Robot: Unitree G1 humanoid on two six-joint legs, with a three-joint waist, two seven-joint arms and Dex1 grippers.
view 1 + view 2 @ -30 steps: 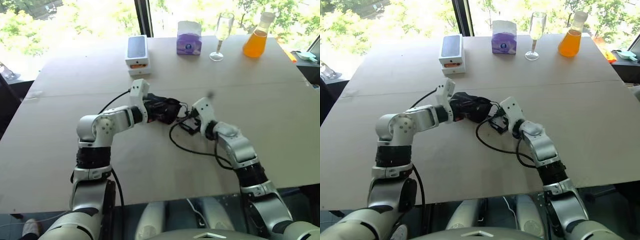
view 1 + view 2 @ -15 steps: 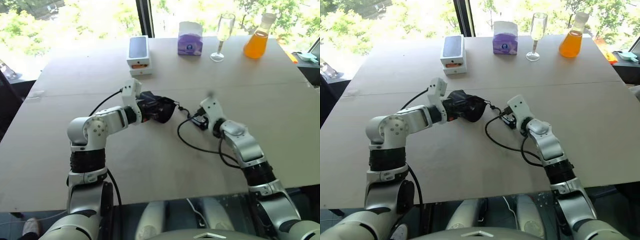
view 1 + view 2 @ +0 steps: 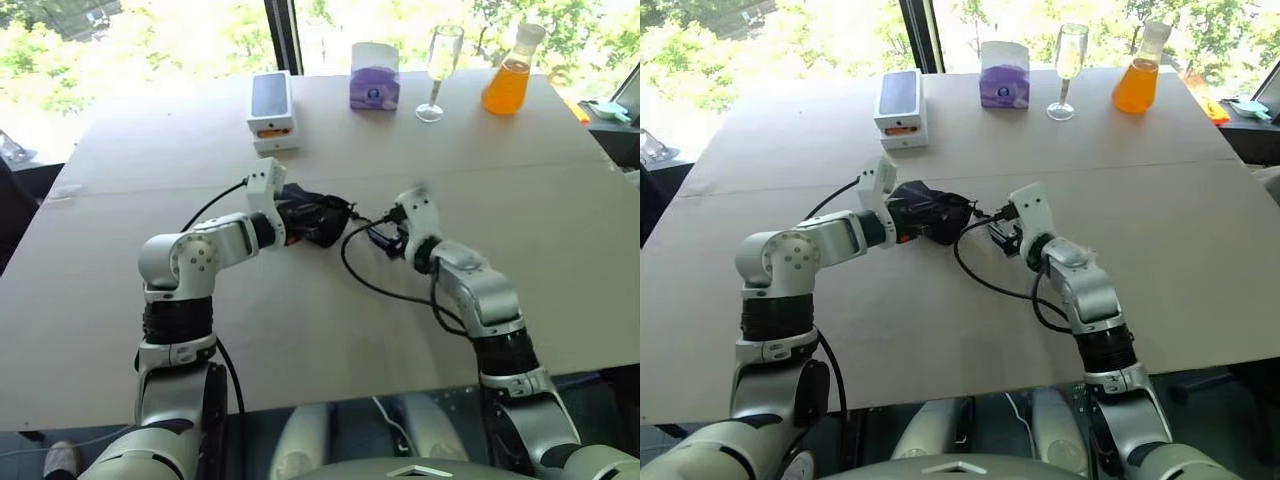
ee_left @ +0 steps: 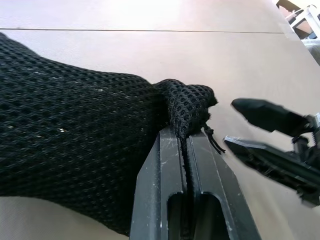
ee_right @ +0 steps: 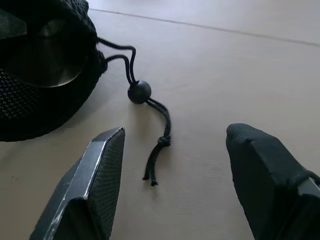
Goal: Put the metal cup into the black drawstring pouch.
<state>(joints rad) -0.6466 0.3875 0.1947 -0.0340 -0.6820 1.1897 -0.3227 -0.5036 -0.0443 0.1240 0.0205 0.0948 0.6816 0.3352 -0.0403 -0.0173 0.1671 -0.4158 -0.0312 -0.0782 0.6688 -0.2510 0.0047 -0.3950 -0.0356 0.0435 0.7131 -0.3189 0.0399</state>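
Back comes the right claw [image 5: 172, 187] after pulling away from the bag half a second ago, and now it hovers just beside the neck again, fingers spread and empty. Left claw [image 4: 186, 150] is pressed together on the rim of the black drawstring pouch [image 3: 312, 218], pinching the mesh so the mouth stays propped toward its partner. And look inside that mouth: a dull silver curve, the metal cup [image 5: 52, 62], sitting within the fabric, so the main job looks done or nearly so. Trailing out on the tabletop [image 3: 560, 220] lies the cord with its bead [image 5: 139, 92], right between the spread fingers; my guess is the right claw is lining up on that cord to cinch things shut. Pale, bare board underneath, a seam running across it. Far edge carries a white phone box [image 3: 272, 112], a purple tissue box [image 3: 375, 78], a wine glass [image 3: 440, 68] and an orange flask [image 3: 508, 76], with sunlit greenery through the windows.
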